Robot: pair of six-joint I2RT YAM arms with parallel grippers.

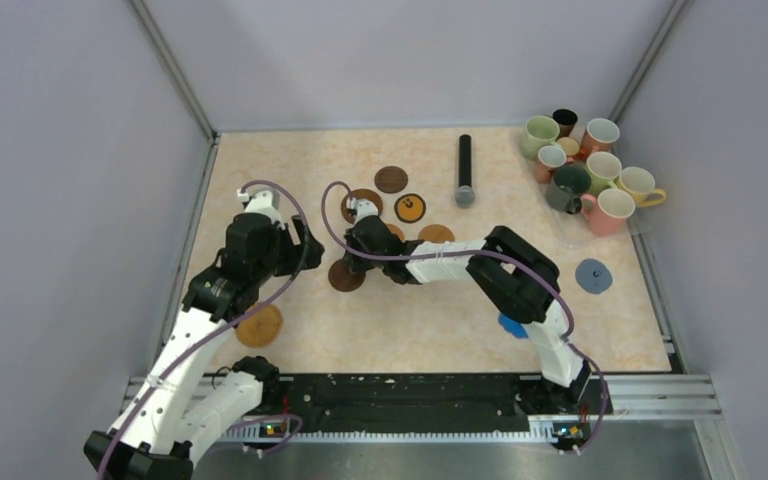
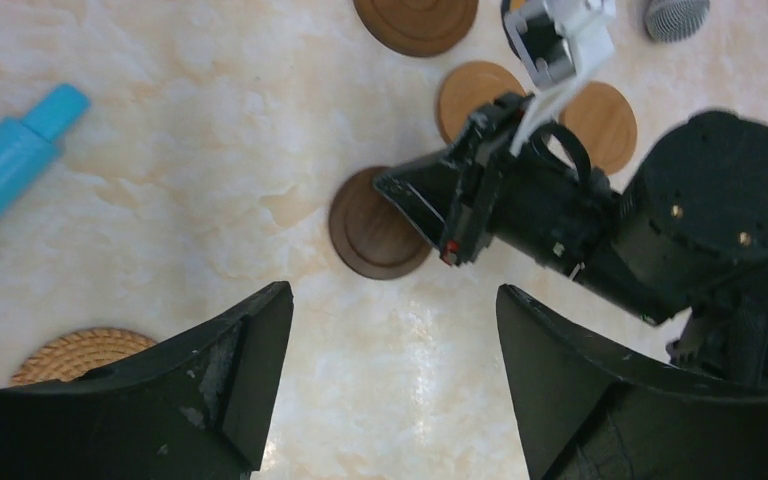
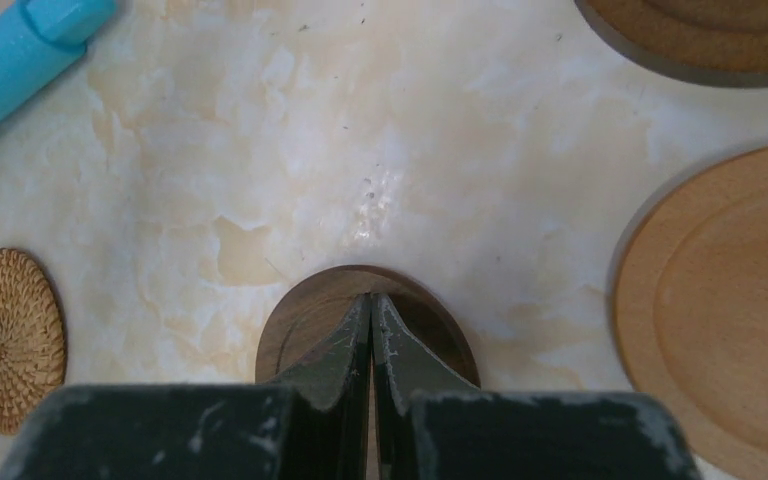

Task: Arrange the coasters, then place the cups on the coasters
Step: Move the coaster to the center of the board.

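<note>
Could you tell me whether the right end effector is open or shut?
Shut: the right end effector's fingers meet over a dark brown coaster.

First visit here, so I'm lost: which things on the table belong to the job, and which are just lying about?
Job: the coasters spread mid-table; the cups clustered at the far right.
Lying about: the black cylinder with grey tip; the blue tube.

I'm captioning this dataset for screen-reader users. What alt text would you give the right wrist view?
The right hand, shut, has its tips over a dark brown round coaster on the marbled table. A woven coaster lies at left, a pale wooden coaster at right.
</note>
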